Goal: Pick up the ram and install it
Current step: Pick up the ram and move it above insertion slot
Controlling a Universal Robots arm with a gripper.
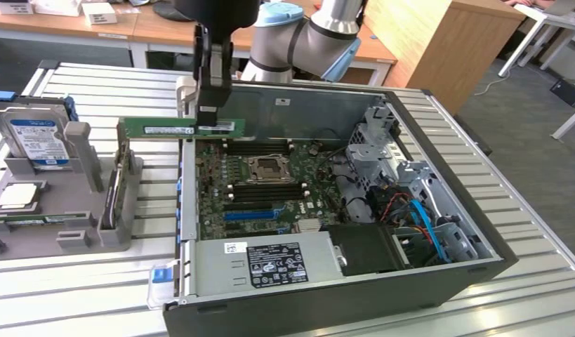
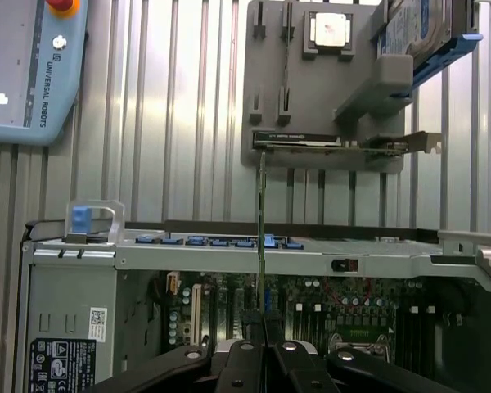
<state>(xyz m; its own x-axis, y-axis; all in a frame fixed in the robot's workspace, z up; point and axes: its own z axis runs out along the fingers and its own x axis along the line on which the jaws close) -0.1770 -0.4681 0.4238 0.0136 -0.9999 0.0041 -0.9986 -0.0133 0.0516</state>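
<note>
The ram (image 1: 166, 128) is a thin green stick held level in the air, over the near-left wall of the open computer case (image 1: 455, 281) in the exterior view. My gripper (image 1: 208, 125) comes down from above and is shut on the stick near its right end. In the wrist view the ram (image 2: 262, 229) shows edge-on as a thin green line running out from my gripper (image 2: 260, 326). The motherboard (image 1: 259, 203) lies below, with black memory slots (image 1: 268, 191) beside the CPU socket (image 1: 267, 168).
In the exterior view a grey parts holder (image 1: 90, 235) on the left carries a hard drive (image 1: 34, 137) and a processor (image 1: 17, 196). A power supply (image 1: 268, 263) fills the case's near end. A teach pendant (image 2: 33, 74) lies on the slatted table (image 1: 512, 175).
</note>
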